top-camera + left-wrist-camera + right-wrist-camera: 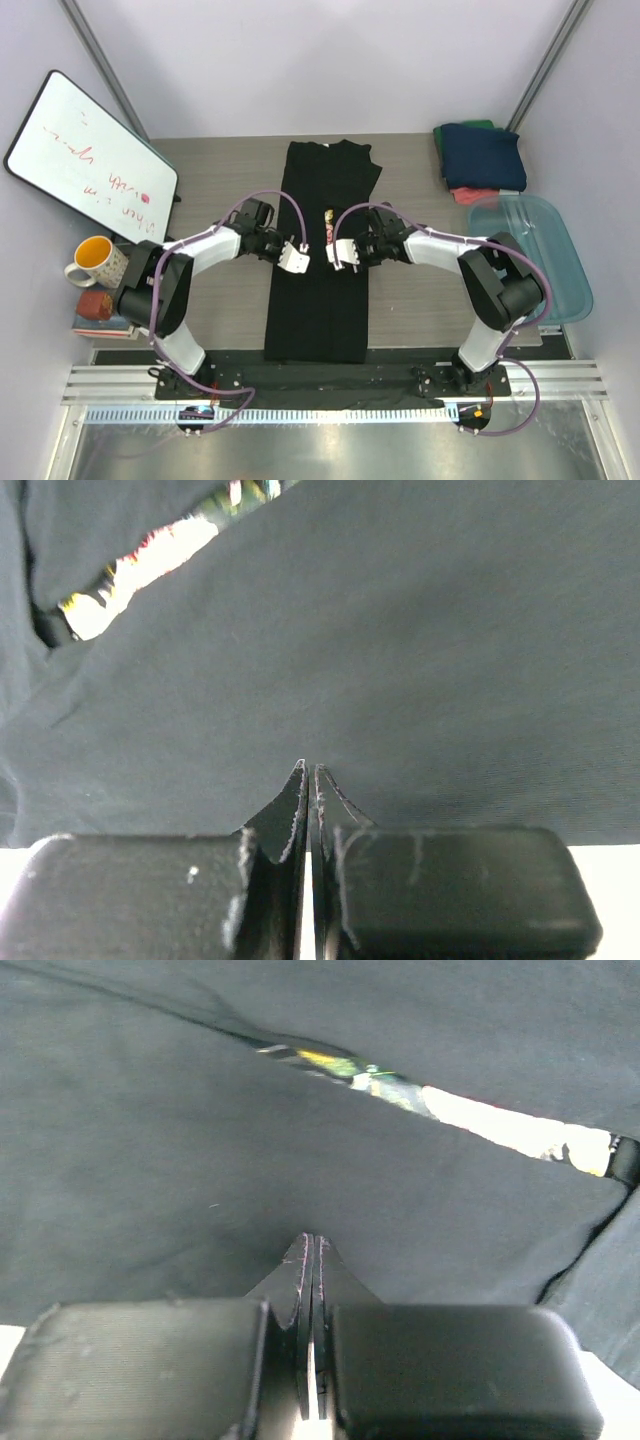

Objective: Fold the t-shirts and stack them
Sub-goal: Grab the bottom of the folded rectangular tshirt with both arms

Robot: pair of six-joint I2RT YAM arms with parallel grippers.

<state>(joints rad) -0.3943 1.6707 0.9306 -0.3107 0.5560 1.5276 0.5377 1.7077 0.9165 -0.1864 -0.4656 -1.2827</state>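
The black t-shirt [320, 310] lies down the middle of the table as a long narrow strip, its sides folded inward. A slit of coloured print [328, 225] shows where the flaps meet. My left gripper [296, 258] is down on the strip's left half at mid-length, and my right gripper [342, 253] is on its right half. In the left wrist view the left gripper [311, 768] is shut, its tips pinched into the dark cloth [400, 660]. The right gripper [313, 1238] is likewise shut on the cloth [200, 1140]. Folded navy [483, 155], green [470, 126] and coral-red [475, 194] tees are piled at the back right.
A translucent blue tub [540, 260] stands at the right edge beside the right arm. A whiteboard [90, 155] leans at the back left. A yellow-lined mug [95, 262] and a small stack of books [100, 310] sit by the left arm.
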